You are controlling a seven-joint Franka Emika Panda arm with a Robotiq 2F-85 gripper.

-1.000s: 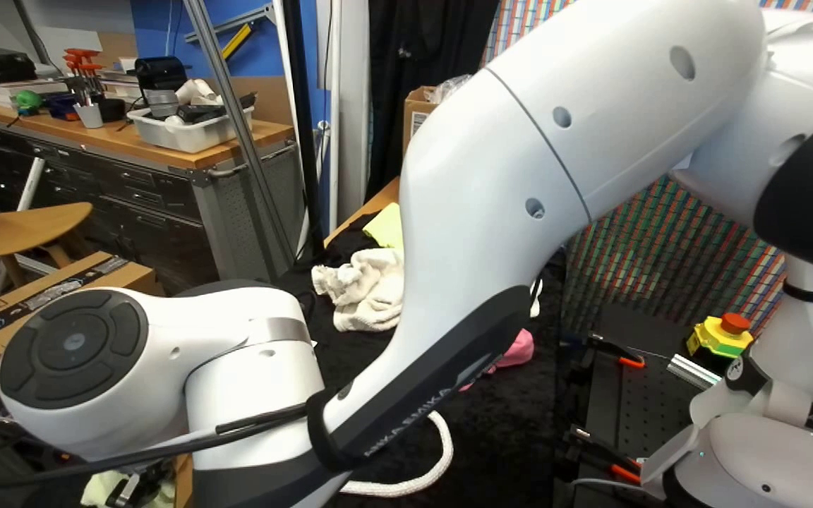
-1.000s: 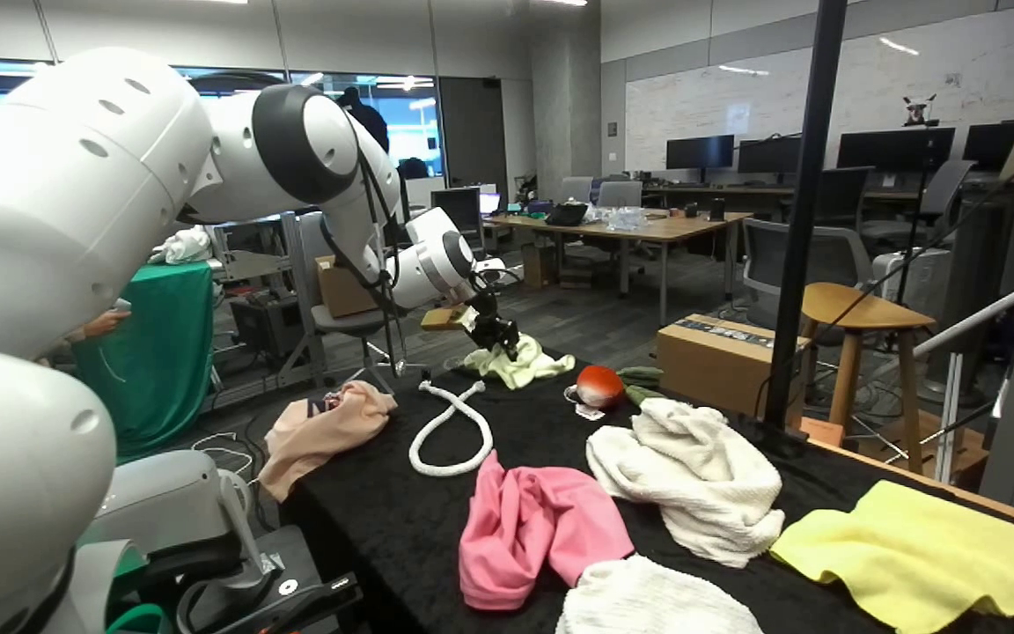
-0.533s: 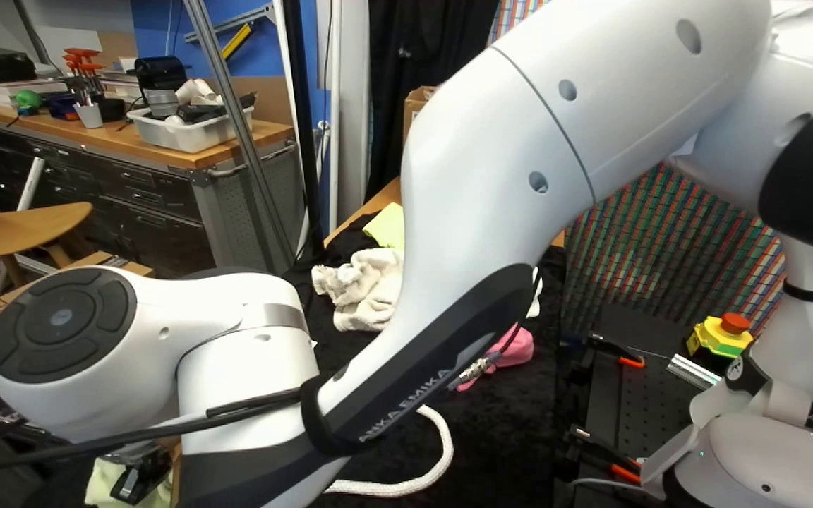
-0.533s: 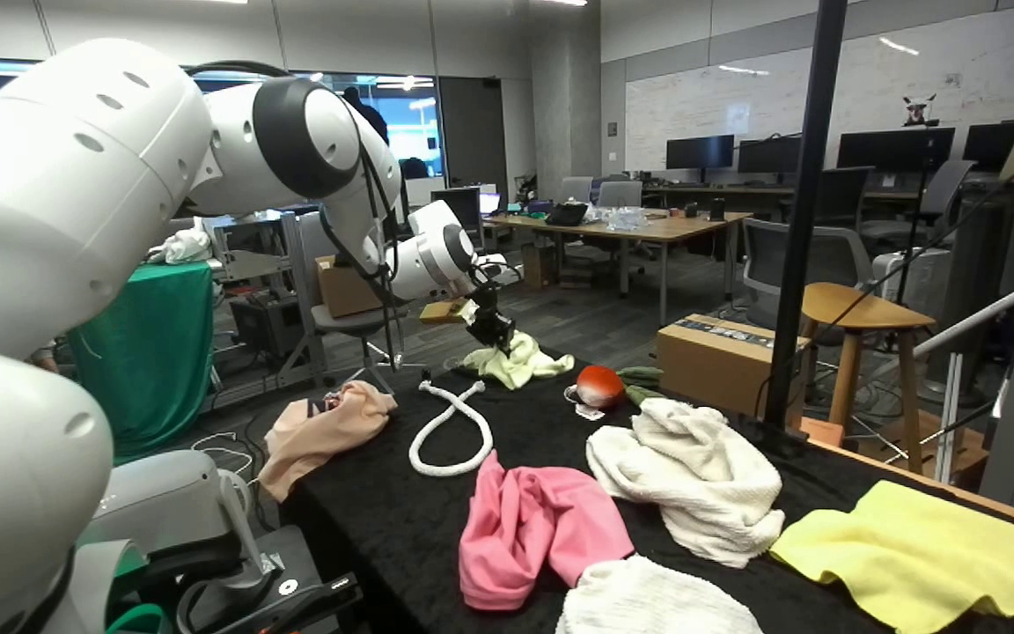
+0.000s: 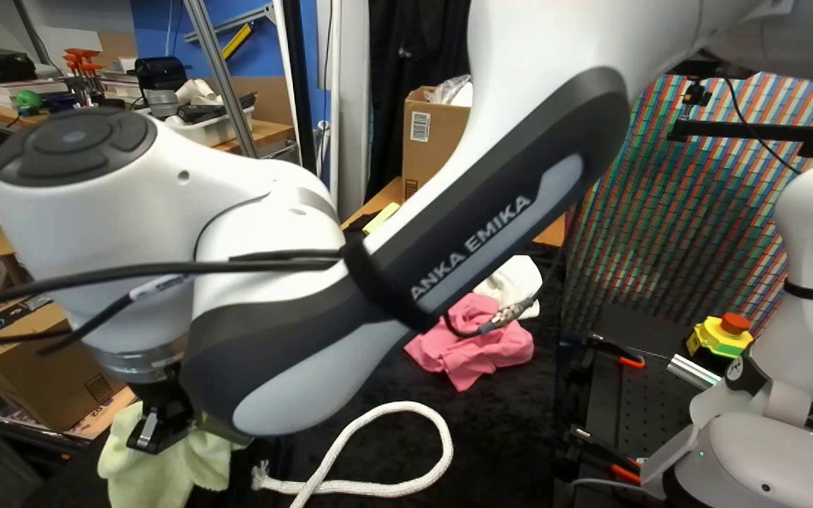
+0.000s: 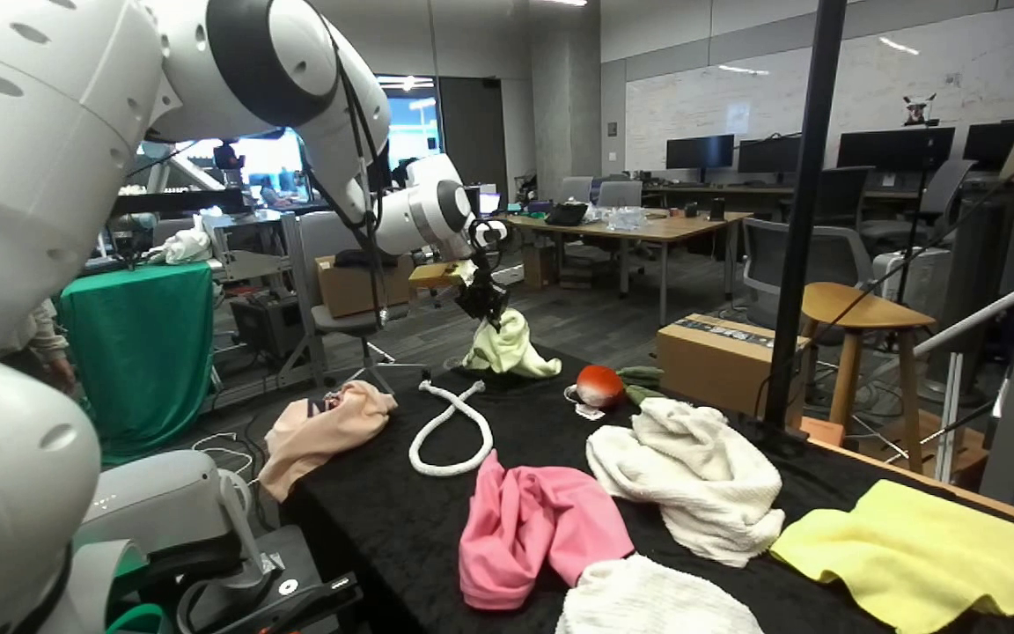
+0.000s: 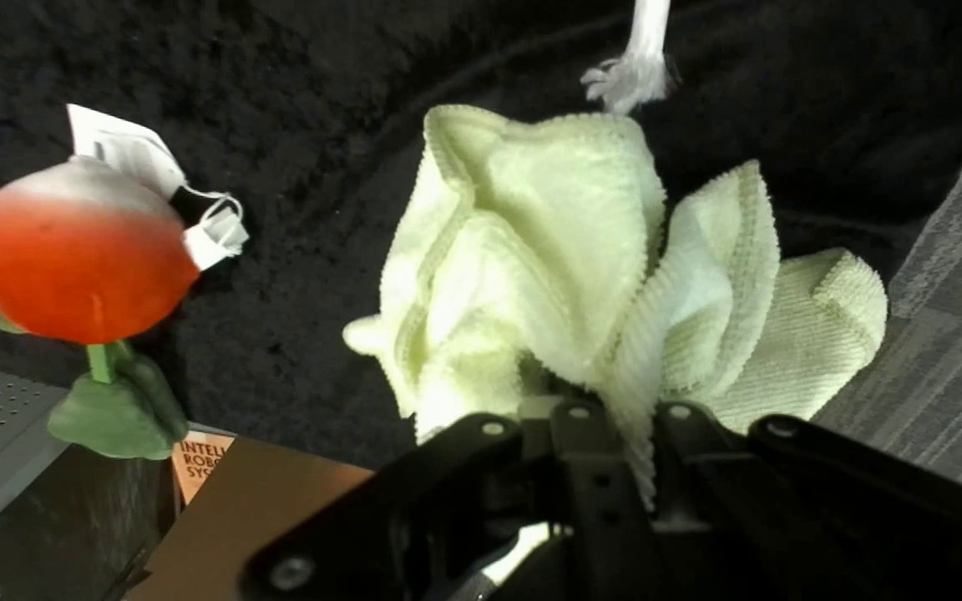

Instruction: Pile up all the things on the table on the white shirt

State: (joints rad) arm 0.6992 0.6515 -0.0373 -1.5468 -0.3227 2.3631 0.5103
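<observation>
Item: in an exterior view we look down from close by the arm (image 5: 498, 233), which crosses the frame, with the workbench (image 5: 274, 131) at upper left; the rope (image 5: 378, 489) lies nearer us than the pink cloth (image 5: 478, 356).
Item: in an exterior view we look along the table (image 6: 357, 519) toward the whiteboard (image 6: 780, 106), pink cloth nearer, rope farther.
Item: in both exterior views, facing roughly opposite ways, we share rope, pink cloth, pale green cloth (image 6: 511, 348).
Item: in the wrist view we look down, close, over the gripper (image 7: 631, 417), at the pale green cloth and the rope's end.
</observation>
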